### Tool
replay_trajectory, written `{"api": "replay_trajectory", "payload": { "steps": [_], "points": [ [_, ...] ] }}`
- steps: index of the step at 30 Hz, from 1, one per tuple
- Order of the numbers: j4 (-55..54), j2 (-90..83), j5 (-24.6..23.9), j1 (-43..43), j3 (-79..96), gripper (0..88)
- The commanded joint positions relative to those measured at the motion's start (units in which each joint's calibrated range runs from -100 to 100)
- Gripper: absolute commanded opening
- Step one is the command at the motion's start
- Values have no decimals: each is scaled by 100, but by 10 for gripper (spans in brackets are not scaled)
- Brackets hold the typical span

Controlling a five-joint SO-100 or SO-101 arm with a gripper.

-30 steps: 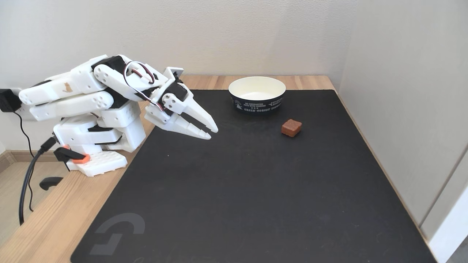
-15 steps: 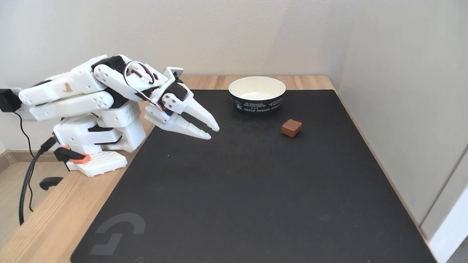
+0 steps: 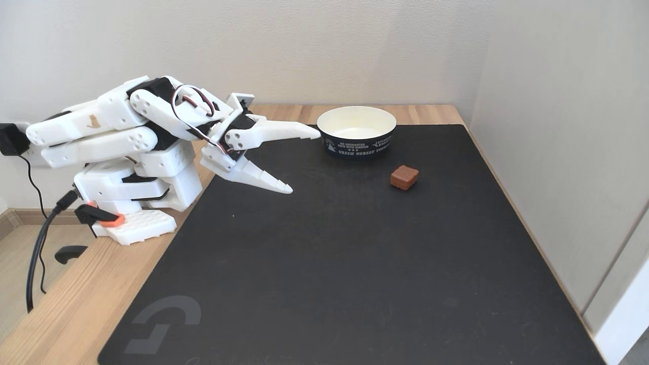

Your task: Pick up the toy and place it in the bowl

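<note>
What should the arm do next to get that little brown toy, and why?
Probably reach the hand forward and to the right in the fixed view, toward the toy. Its jaws already stand wide open, yet it hangs well short of the toy, which sits alone on the black mat just in front of the bowl.

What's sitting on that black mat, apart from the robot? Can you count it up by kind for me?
Paper bowls: 1, the bowl, navy outside and cream inside, at the mat's far edge.
Small brown blocks: 1, the toy, lying on the black mat in front of the bowl.
Total: 2.
</note>
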Motion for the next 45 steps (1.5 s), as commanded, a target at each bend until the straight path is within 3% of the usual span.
{"api": "replay_trajectory", "payload": {
  "steps": [1,6,11,15,21,26,32,35,45],
  "points": [
    [28,-91,-13,-31,49,435],
    [45,-33,-80,-198,-32,435],
    [181,275,-738,-382,-572,434],
    [663,1518,-1385,-391,-1979,434],
    [689,4794,-2304,-667,-4989,434],
    [689,7453,-2617,-968,-7098,435],
    [723,9938,-2669,-1294,-9486,435],
    [1307,11013,-2951,-1503,-10694,435],
    [1756,12797,-3238,-1754,-13155,434]
  ]
}}
